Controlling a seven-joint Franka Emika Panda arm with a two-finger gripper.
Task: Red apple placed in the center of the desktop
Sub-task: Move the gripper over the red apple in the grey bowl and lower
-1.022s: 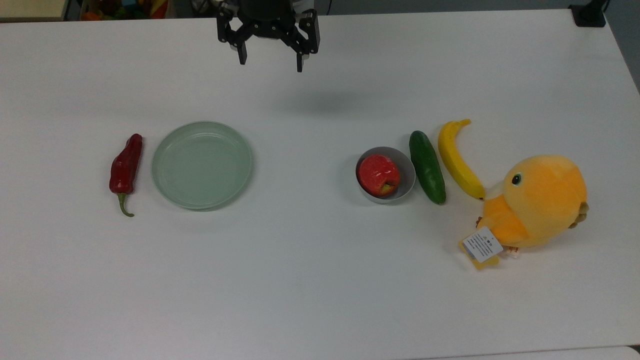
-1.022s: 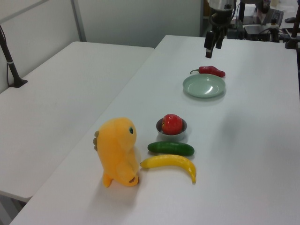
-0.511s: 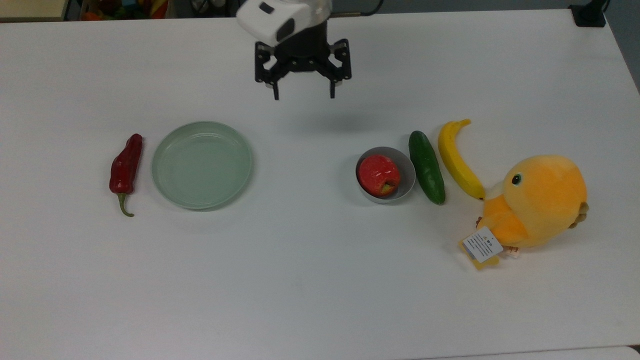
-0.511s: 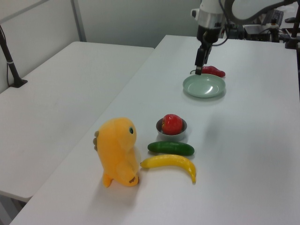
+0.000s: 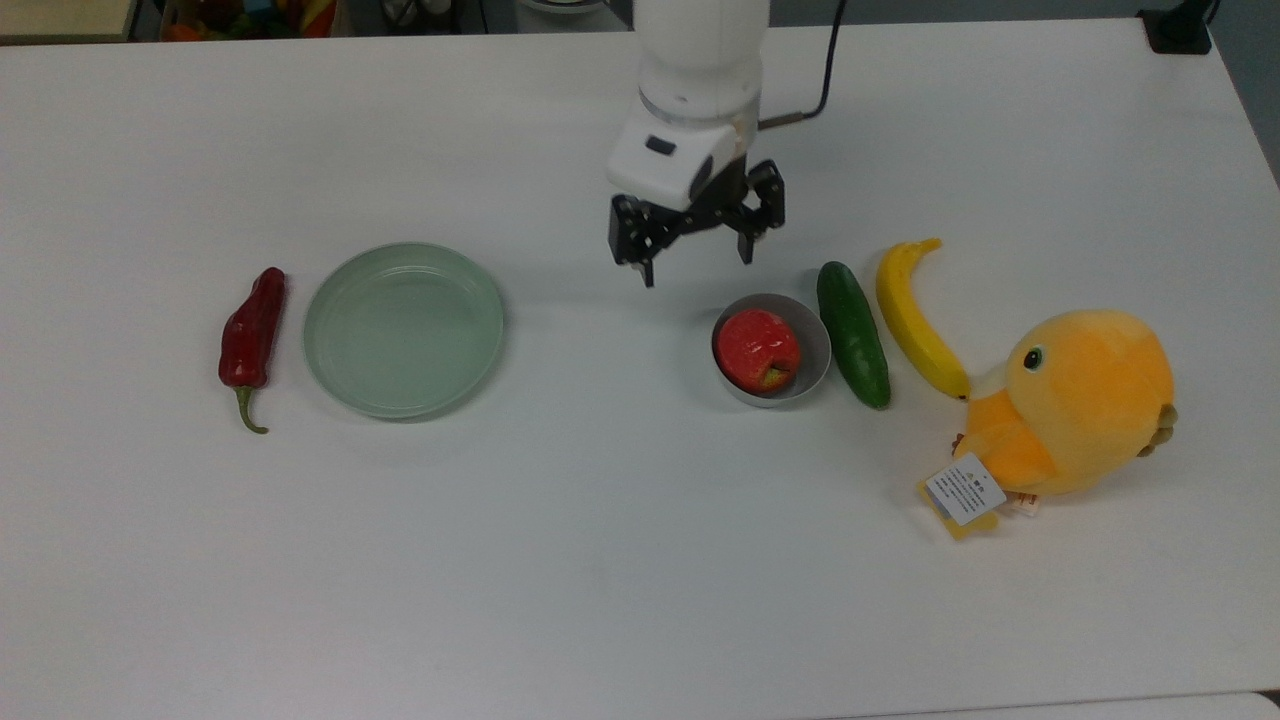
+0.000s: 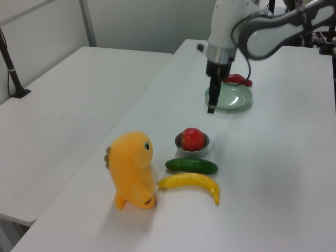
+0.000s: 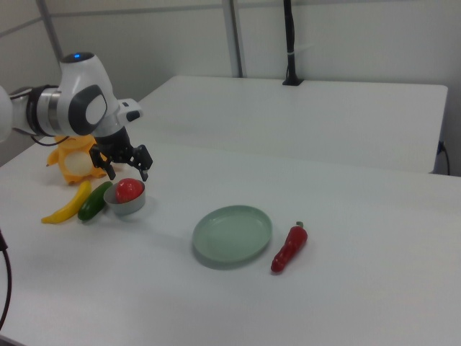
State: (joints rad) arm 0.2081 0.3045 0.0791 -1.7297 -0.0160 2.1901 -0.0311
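The red apple (image 5: 758, 349) sat in a small grey bowl (image 5: 810, 368) on the counter (image 5: 620, 560). The end effector (image 5: 695, 262) hung spread wide and empty, a little toward the counter's far edge from it.

The white arm reaches down over the desktop (image 5: 600, 560), its gripper (image 5: 696, 264) pointing downward with fingers spread apart, empty, hovering above the surface.

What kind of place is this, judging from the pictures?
Probably a robotics lab or test room: a robot arm with a black tool over a plain white desktop, props like a red apple and plush toy, and bare partition walls.
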